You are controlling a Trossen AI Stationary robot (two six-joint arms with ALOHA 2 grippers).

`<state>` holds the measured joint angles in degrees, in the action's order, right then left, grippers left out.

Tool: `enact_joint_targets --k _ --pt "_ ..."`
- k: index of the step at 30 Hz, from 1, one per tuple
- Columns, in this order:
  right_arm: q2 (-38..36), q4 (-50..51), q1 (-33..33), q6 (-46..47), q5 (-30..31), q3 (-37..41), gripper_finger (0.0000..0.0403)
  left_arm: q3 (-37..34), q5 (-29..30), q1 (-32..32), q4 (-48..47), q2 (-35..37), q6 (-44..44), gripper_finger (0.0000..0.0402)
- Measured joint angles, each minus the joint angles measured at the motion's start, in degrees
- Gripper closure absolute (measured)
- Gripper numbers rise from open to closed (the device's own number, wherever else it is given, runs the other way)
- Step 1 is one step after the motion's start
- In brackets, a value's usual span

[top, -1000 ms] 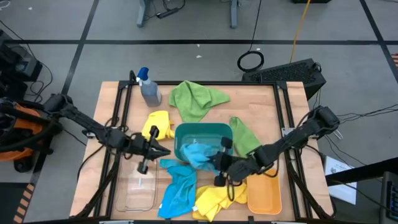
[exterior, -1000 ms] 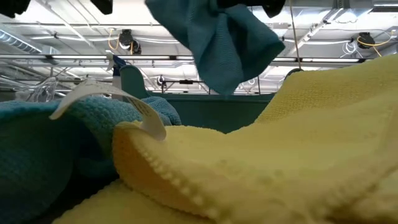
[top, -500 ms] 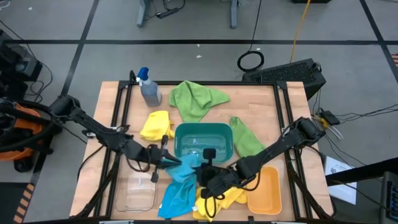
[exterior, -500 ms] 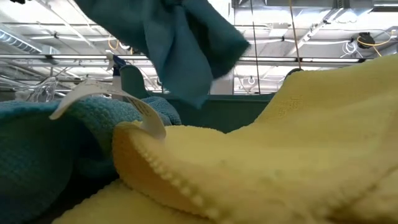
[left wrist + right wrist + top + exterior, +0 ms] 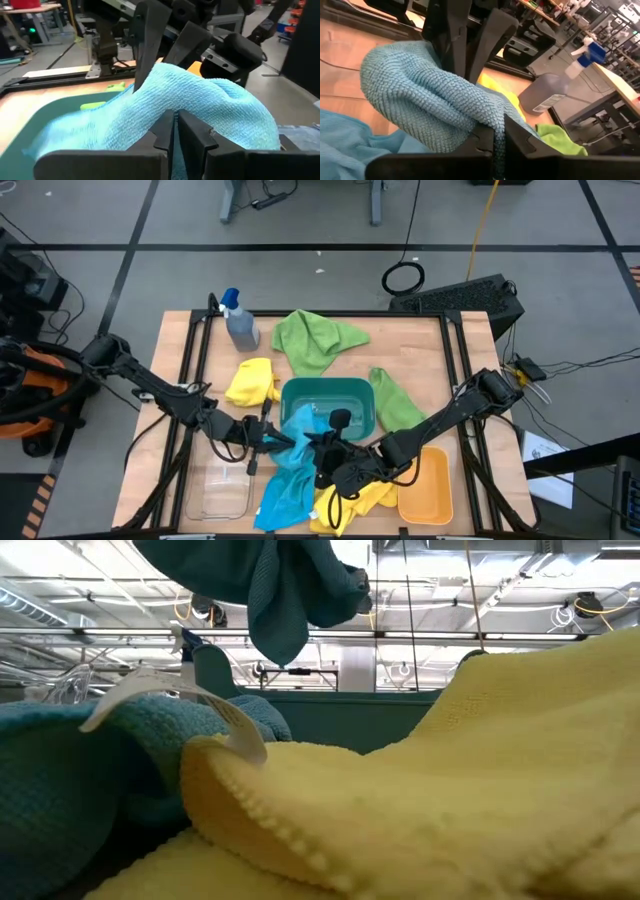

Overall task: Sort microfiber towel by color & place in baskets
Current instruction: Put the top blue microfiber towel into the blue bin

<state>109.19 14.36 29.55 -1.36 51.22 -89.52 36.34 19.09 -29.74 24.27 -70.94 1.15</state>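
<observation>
Over the teal basket's (image 5: 355,394) near rim you have both pincers closed on one bright blue towel (image 5: 300,425), held up off the surface. Your left pincer (image 5: 272,438) pinches it from the basket's left corner, fingers pressed together with a fold of looped, nubby cloth bulging over them; your right pincer (image 5: 322,452) clamps the same towel from the front, its fingers likewise nipped tight on a thick rounded fold (the weave reads clearly in both wrist views).

In front of the basket, a second blue towel (image 5: 285,492) lies crumpled on the wooden surface (image 5: 420,345), with a yellow towel (image 5: 350,502) bunched beside it, partly hidden under your right arm. Right of that yellow one sits the orange basket (image 5: 428,490), smooth plastic with rounded corners. The clear basket (image 5: 215,490) lies front left of the teal one, hard to make out against the wood.

Behind the teal basket a lime green towel (image 5: 315,338) lies spread; another green towel (image 5: 395,402) drapes at the basket's right side. A yellow towel (image 5: 252,380) sits to the basket's left, and a grey spray bottle (image 5: 240,325) stands beyond it.

From the low view, yellow terry fills most of the picture, so you cannot see the surface there.
</observation>
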Motion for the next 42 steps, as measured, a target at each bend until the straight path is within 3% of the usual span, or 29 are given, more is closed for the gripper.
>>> enact_joint_targets --k 6,12,20,30,33,37,42 --pt "0.00 -4.43 0.46 -3.82 -0.27 0.00 0.0399 -0.01 4.76 -2.21 -0.14 0.00 1.51 0.0331" --pt "0.00 -9.93 1.77 -11.83 -0.24 0.00 0.0399 0.00 11.02 -5.30 1.38 0.02 0.92 0.0231" --pt "0.00 -9.85 1.63 -12.85 -0.60 0.00 0.0399 -0.02 11.87 -8.90 7.16 0.00 -7.31 0.0130" --pt "0.00 -9.88 1.28 -11.53 -0.74 0.00 0.0399 0.51 11.66 -12.04 10.39 0.00 -16.93 0.0120" --pt "0.00 -9.89 1.28 -11.65 -4.45 0.00 0.0399 0.57 11.82 -12.03 9.74 0.02 -19.32 0.0120" --pt "0.00 -9.88 1.30 -11.76 -9.02 0.00 0.0399 0.57 11.70 -11.65 7.56 0.00 -19.94 0.0120" --pt "0.00 -9.99 1.30 -13.01 -9.49 0.00 0.0399 0.57 10.01 -9.77 4.16 0.00 -17.78 0.0120"
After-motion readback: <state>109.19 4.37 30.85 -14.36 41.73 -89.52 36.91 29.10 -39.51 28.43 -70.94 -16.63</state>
